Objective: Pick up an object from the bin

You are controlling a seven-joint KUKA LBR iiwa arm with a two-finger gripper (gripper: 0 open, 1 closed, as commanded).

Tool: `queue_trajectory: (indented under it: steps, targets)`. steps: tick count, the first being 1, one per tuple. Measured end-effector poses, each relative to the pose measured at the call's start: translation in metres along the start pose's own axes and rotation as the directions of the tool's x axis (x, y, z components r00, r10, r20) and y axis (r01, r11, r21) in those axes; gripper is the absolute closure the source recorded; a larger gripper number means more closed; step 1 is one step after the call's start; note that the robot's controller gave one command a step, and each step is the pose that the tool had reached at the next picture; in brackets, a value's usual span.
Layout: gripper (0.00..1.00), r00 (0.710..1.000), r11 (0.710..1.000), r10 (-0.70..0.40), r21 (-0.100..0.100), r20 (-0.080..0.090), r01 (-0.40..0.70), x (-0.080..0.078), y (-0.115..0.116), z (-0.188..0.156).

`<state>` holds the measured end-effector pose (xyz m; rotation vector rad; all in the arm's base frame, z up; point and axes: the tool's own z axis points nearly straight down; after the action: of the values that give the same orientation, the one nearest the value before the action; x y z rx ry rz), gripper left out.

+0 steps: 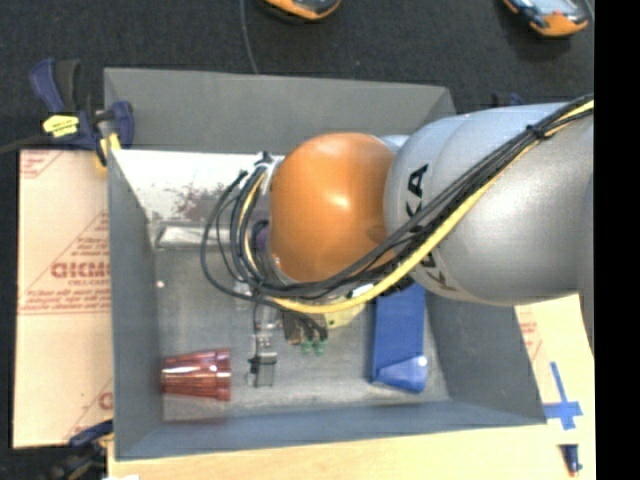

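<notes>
Beside the toppled red cup (pixel 197 377) hangs the pincer (pixel 262 365), its spread impossible to tell.

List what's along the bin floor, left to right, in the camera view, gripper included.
red translucent plastic cup lying on its side → gripper just right of the cup → blue rectangular block by the right wall

cup (pixel 197 377) left of gripper (pixel 262 368), box (pixel 398 344) right
</notes>
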<state>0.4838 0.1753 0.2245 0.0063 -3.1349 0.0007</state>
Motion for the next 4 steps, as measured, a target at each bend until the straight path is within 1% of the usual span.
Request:
queue_trajectory:
  steps: [1, 2, 3, 4]
  targets:
    - [0.0, 1.0, 1.0, 0.004, -0.002, 0.008, -0.004, -0.002, -0.001, -0.004]
    - [0.0, 0.99, 0.99, -0.138, 0.0, 0.011, 0.138, -0.011, 0.006, 0.043]
    - [0.0, 0.894, 0.894, -0.448, 0.005, 0.017, 0.448, -0.008, 0.013, 0.109]
    - [0.0, 0.868, 0.869, -0.496, 0.006, 0.017, 0.496, -0.032, 0.021, 0.151]
